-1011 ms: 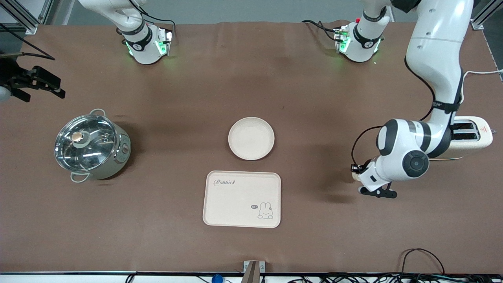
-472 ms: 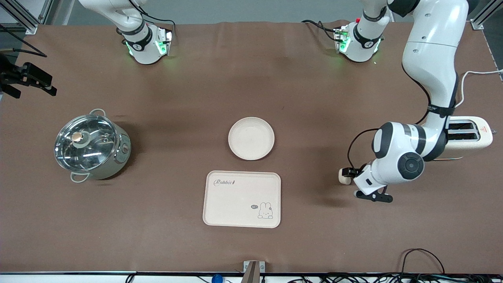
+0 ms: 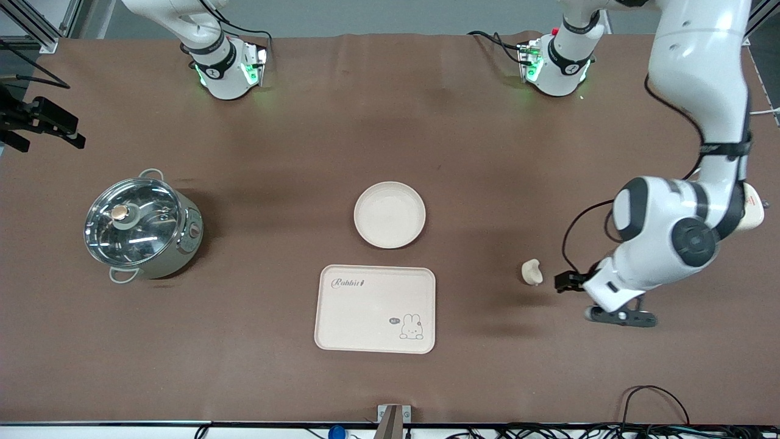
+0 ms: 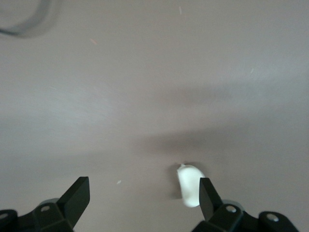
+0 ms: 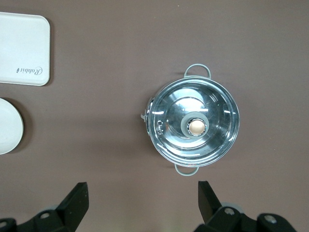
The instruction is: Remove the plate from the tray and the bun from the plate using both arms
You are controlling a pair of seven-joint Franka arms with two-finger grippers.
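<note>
The round cream plate (image 3: pixel 390 214) lies on the table's middle, just farther from the front camera than the rabbit tray (image 3: pixel 375 308). The small pale bun (image 3: pixel 532 272) lies on the brown cloth between the tray and the left arm's end. My left gripper (image 3: pixel 594 299) is open and empty above the cloth beside the bun. In the left wrist view the bun (image 4: pixel 189 185) lies on the table just inside one finger of the left gripper (image 4: pixel 143 193). My right gripper (image 3: pixel 42 125) is open and empty, high over the right arm's end. It shows in its own view (image 5: pixel 143 195).
A steel pot with a glass lid (image 3: pixel 141 227) stands toward the right arm's end and shows in the right wrist view (image 5: pixel 195 126), along with the tray (image 5: pixel 21 48) and the plate (image 5: pixel 7 126). A white toaster (image 3: pixel 754 210) is mostly hidden by the left arm.
The left gripper has come away from the bun and moved toward the left arm's end. The bun now lies free on the cloth. The right gripper has drifted slightly toward the table's edge.
</note>
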